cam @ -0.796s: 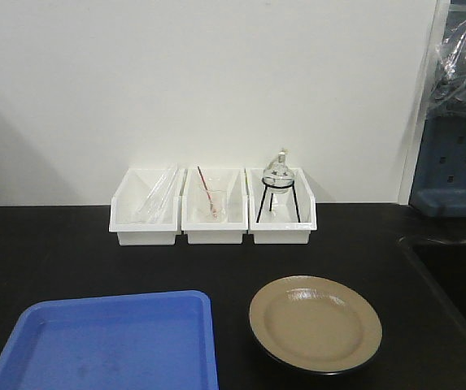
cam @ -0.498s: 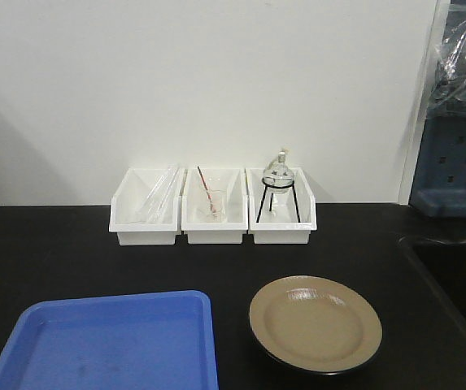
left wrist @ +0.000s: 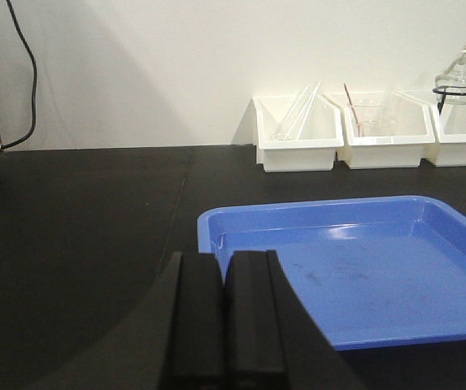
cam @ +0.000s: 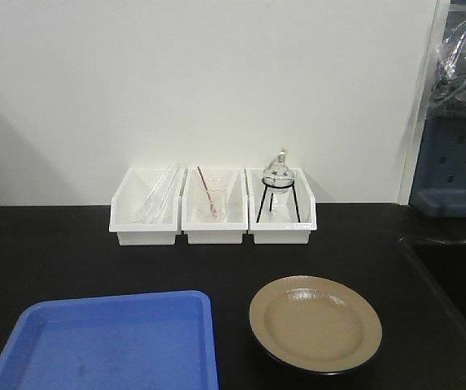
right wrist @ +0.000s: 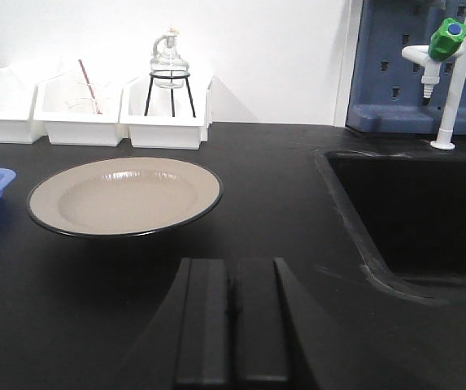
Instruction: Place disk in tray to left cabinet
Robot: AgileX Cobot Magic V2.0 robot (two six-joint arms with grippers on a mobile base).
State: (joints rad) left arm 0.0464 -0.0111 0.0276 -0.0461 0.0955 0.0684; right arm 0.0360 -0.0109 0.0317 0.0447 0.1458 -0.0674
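The tan disk [cam: 315, 323] with a black rim lies flat on the black counter, to the right of the blue tray [cam: 106, 341]. In the right wrist view the disk [right wrist: 124, 195] sits ahead and to the left of my right gripper [right wrist: 233, 264], which is shut and holds nothing. My left gripper [left wrist: 224, 258] is shut and empty too, just short of the tray's near left corner [left wrist: 212, 236]. Neither gripper shows in the front view. The left cabinet is out of view.
Three white bins [cam: 212, 207] stand along the back wall with glass tubes, a beaker and a flask on a stand [cam: 277, 187]. A black sink [right wrist: 415, 203] lies to the right, with a white tap [right wrist: 448, 73] and a blue pegboard behind it.
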